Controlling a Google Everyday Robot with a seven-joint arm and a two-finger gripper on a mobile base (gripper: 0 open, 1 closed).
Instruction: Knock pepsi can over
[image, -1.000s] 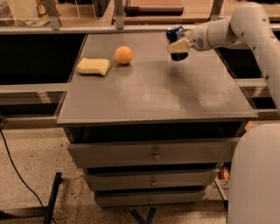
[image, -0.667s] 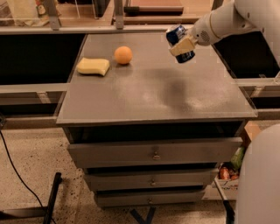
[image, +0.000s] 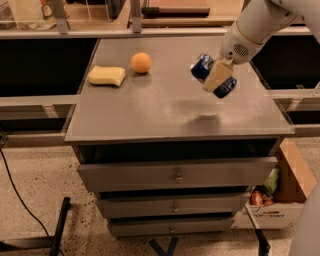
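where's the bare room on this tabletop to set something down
The whole front half of the table is bare, from the yellow sponge and orange ball to the front edge. The strip between the ball and the gripper is also free. Crowded: back left, and the right side, where the gripper holds the tilted pepsi can.

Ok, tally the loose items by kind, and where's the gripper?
Pepsi can: 1, held tilted above the cabinet top in the gripper
Orange ball: 1
Yellow sponge: 1
Total: 3
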